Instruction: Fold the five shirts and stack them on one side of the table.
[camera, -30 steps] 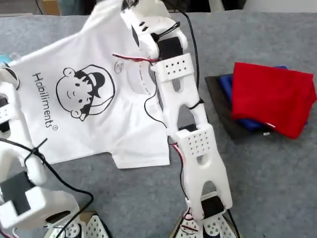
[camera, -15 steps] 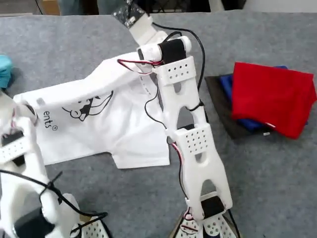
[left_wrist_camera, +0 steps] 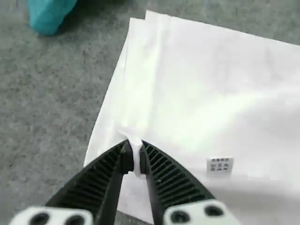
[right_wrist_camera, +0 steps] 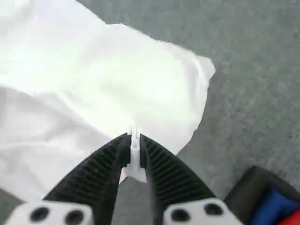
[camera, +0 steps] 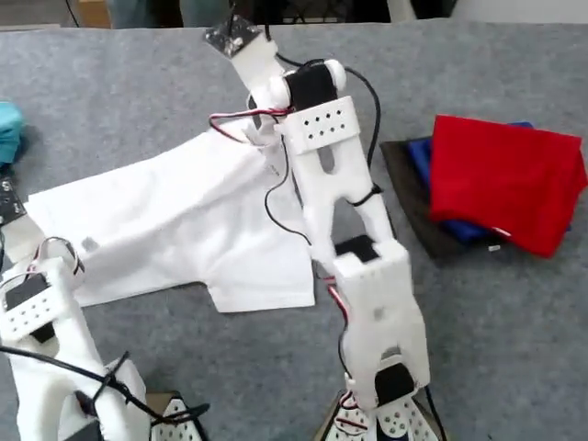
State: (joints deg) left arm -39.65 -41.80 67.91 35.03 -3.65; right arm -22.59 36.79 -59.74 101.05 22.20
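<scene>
White shirt [camera: 175, 225], folded over, plain side up, centre-left; left gripper [left_wrist_camera: 133, 157], right gripper [right_wrist_camera: 134, 149] each pinching its edge

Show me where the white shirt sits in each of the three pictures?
High view: white shirt spread left of centre.
Left wrist view: shirt edge pinched in left gripper.
Right wrist view: shirt edge pinched in right gripper.
Shared landmark: grey table cover underneath.

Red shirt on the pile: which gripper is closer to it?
Right. The right gripper pinches the white shirt at the end nearer the red shirt. The left gripper pinches the opposite end, with the whole white shirt between.
</scene>
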